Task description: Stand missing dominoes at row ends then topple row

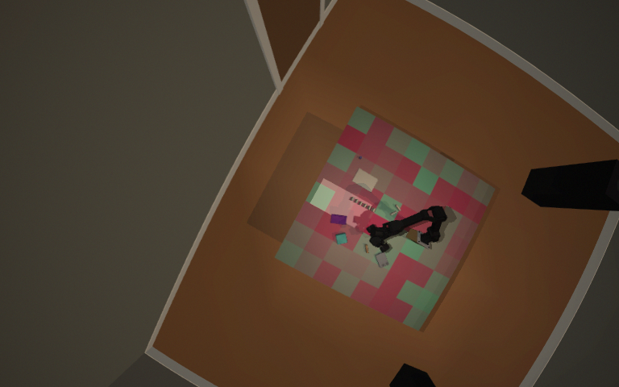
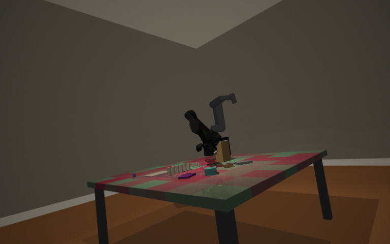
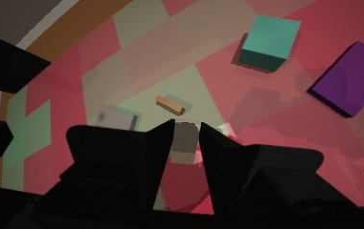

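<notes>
Several pale dominoes (image 1: 362,204) (image 2: 178,168) stand upright in an evenly spaced row. Two pale pieces (image 1: 395,209) (image 2: 194,164), which look like loose dominoes, lie close together beyond the row's end nearer the arm. My gripper (image 3: 187,124) is shut on a grey-looking domino (image 3: 185,138), which shows between the fingertips in the wrist view. A small pale end of it (image 2: 215,151) shows below the gripper in the exterior view. The gripper is above the table, off to the side of the row; the arm hides its fingertips in the top view.
An orange block (image 1: 366,248) (image 3: 170,104) and grey box (image 1: 381,260) (image 3: 116,118) lie near the gripper. A teal block (image 1: 341,238) (image 3: 272,38) and purple block (image 1: 338,218) (image 3: 351,78) lie farther out. A cream slab (image 1: 364,180) lies beyond the row. A tall tan block (image 2: 223,151) stands near the arm.
</notes>
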Tool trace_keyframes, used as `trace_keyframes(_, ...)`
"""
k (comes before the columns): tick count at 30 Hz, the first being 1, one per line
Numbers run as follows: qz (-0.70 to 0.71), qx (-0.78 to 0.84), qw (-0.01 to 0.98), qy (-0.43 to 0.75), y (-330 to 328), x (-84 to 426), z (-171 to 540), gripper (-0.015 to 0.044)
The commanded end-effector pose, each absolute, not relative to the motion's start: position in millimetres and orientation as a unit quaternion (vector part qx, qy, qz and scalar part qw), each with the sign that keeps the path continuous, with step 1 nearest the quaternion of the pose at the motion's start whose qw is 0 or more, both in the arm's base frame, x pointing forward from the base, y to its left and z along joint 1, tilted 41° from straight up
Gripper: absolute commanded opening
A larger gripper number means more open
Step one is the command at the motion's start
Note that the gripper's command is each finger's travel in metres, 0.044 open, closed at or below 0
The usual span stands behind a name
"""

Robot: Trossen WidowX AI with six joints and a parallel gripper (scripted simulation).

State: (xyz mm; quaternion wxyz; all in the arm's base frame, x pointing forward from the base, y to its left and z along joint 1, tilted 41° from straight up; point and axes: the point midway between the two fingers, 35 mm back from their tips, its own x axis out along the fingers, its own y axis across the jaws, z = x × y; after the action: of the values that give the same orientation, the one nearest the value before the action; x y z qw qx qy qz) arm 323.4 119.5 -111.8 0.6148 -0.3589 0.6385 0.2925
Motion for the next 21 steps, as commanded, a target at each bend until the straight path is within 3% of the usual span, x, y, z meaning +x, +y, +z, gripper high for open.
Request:
trace_keyframes(1,0.321,-0.342,0.640,0.609,118.8,323.9,-112.7,0.0107)
trace_keyframes(21,0.391,-0.297,0.736,0.466,108.4,324.1,-103.0,0.0107)
